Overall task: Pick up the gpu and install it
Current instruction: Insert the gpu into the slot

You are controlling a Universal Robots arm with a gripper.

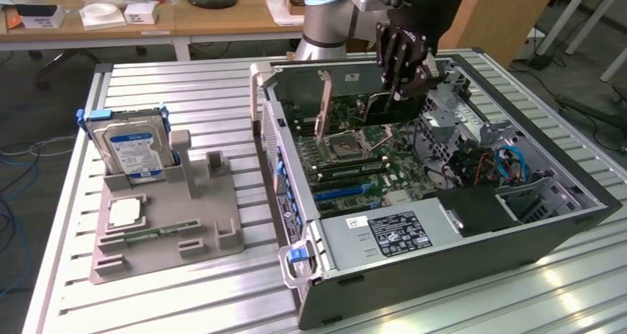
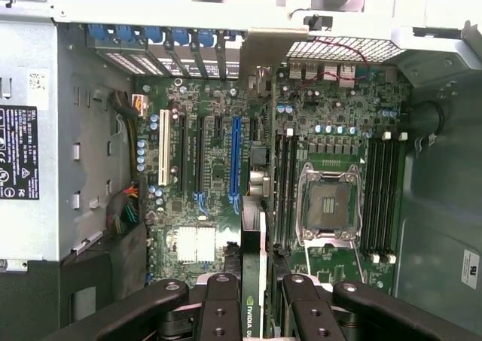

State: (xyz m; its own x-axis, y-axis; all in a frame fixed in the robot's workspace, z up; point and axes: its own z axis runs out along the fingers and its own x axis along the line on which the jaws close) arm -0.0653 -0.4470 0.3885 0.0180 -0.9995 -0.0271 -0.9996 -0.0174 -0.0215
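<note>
In the exterior view my gripper [image 1: 406, 92] hangs over the open computer case [image 1: 548, 231], above the motherboard [image 1: 368, 158]. It is shut on the gpu [image 1: 377, 110], a thin dark card held on edge, with its pale metal bracket [image 1: 324, 99] toward the case's rear wall. The wrist view looks straight down the card: the gpu [image 2: 253, 243] is a slim strip with a green NVIDIA label between my black fingers [image 2: 220, 299]. It runs beside the long blue slot [image 2: 235, 160] on the motherboard [image 2: 339, 130], and its bracket [image 2: 263, 55] reaches the row of rear slot openings.
A grey holder [image 1: 172, 224] stands on the slatted metal table [image 1: 196, 92] at the exterior view's left, carrying a silver hard drive [image 1: 135, 154] with a blue label, a processor [image 1: 125, 213] and a green memory stick [image 1: 147, 235]. The power supply [image 1: 387, 231] fills the case's near end.
</note>
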